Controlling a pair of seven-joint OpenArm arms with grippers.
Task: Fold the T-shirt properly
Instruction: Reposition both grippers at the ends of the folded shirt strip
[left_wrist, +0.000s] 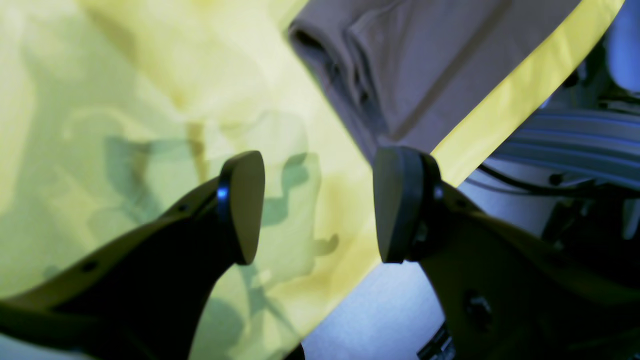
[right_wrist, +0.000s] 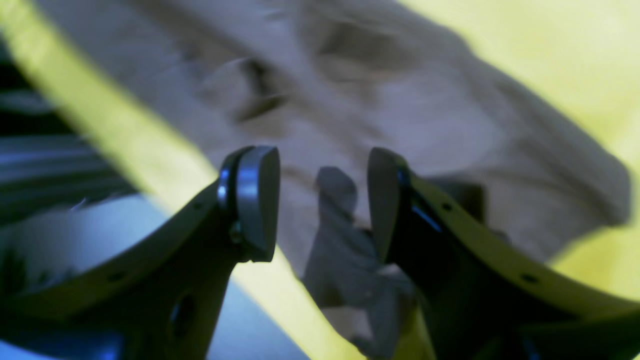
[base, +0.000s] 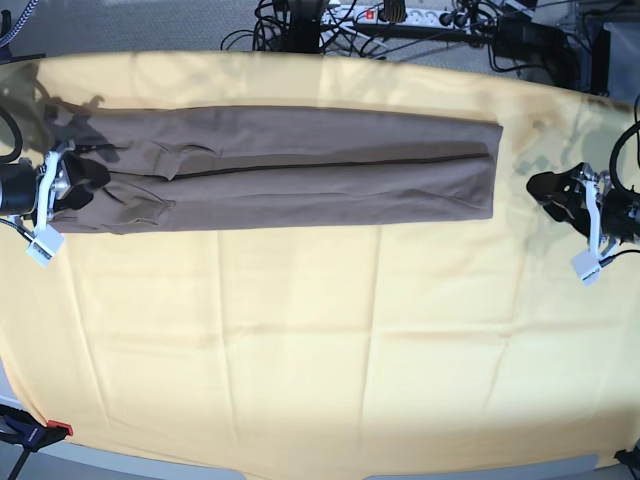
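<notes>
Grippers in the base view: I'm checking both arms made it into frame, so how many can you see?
2. The right gripper is at the T-shirt's left end; the left gripper hovers over the yellow cloth, off the shirt's right end.

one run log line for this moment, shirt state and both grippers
taupe thin-fabric T-shirt: long folded strip on yellow cloth | right gripper: open, over shirt end | left gripper: open, off shirt

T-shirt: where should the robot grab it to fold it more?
Probably at the short ends. The T-shirt lies as a long narrow strip, so each gripper could pinch the end nearest it: the right gripper at the bunched end, the left gripper at the straight end.
</notes>
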